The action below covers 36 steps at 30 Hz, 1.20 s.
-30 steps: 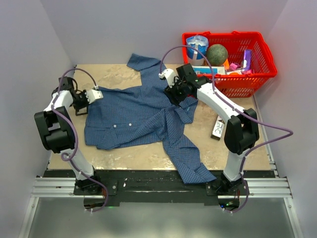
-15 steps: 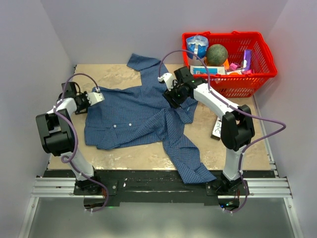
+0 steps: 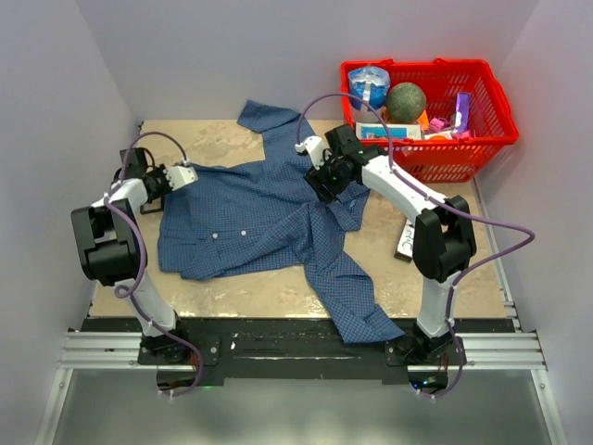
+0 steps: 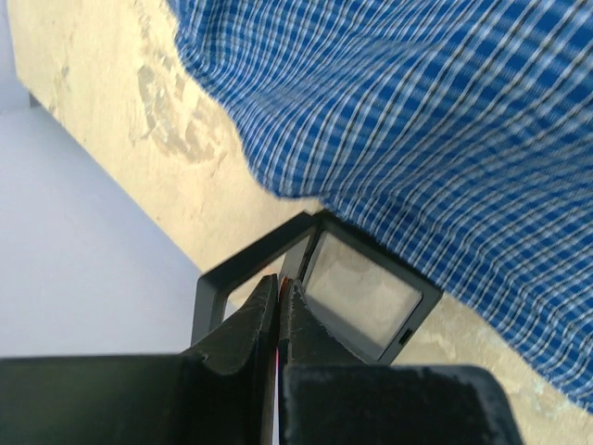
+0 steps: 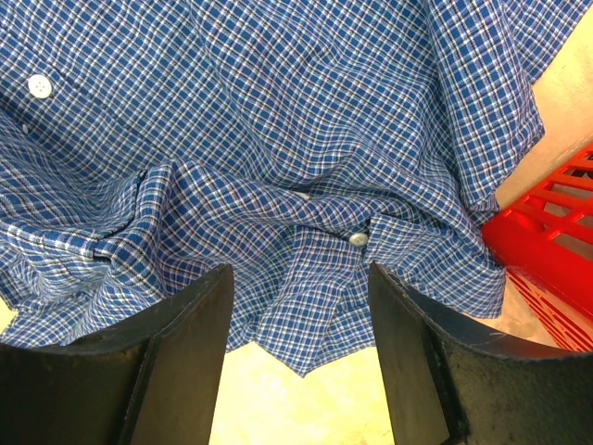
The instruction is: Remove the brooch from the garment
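The left jaws pinch the brooch, visible only as an orange sliver between them, just off the garment edge over the desk; the right jaws stand spread above the garment's crumpled front.

Garments: 1, the blue checked garment on the table.
Arms: 2, left arm at 9 o'clock, right arm at 3 o'clock.
Grippers: 2, left gripper and right gripper.
Baskets: 1, red basket at 1 o'clock.
Balls: 1, green ball inside the basket.
Boxes: 1, small box at 3 o'clock.
White buttons: 2 in the right wrist view, white button at 10 o'clock, white button near centre.
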Available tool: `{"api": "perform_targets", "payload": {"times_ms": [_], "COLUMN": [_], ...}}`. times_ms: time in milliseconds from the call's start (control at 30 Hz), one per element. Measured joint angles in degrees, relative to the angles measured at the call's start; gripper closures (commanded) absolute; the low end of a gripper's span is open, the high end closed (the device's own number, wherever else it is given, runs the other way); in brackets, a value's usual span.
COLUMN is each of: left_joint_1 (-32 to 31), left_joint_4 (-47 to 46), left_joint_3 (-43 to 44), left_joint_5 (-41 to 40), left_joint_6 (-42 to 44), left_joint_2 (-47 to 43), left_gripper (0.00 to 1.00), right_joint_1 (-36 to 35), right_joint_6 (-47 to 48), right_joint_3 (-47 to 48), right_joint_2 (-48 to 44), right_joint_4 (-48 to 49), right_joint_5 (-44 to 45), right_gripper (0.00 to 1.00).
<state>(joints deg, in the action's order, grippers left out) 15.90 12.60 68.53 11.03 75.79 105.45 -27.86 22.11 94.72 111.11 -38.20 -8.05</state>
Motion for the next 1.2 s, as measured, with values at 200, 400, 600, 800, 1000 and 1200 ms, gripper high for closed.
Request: {"api": "perform_targets", "payload": {"times_ms": [200, 400, 600, 800, 1000, 1200], "left_joint_1": [-1.0, -1.0, -1.0, -1.0, -1.0, -1.0], "left_joint_4": [0.0, 0.1, 0.3, 0.8, 1.9, 1.9], "left_joint_3": [0.4, 0.7, 0.7, 0.7, 0.7, 0.7], "left_joint_5": [-0.5, -1.3, -1.9, -2.7, -3.1, -3.4], "left_joint_6": [-0.2, -0.3, -0.4, -0.4, -1.2, -1.4], "left_joint_2": [1.1, 1.7, 1.8, 1.8, 1.8, 1.9], "left_gripper": [1.0, 1.0, 1.0, 1.0, 1.0, 1.0], "right_joint_1": [0.0, 0.0, 0.0, 0.0, 0.0, 0.0], "right_joint_6": [0.0, 0.0, 0.0, 0.0, 0.0, 0.0], "right_joint_3": [0.0, 0.0, 0.0, 0.0, 0.0, 0.0], "right_joint_2": [0.0, 0.0, 0.0, 0.0, 0.0, 0.0], "right_joint_4": [0.0, 0.0, 0.0, 0.0, 0.0, 0.0], "right_joint_5": [0.6, 1.0, 1.0, 1.0, 1.0, 1.0], "right_gripper": [0.37, 0.37, 0.37, 0.36, 0.36, 0.36]}}
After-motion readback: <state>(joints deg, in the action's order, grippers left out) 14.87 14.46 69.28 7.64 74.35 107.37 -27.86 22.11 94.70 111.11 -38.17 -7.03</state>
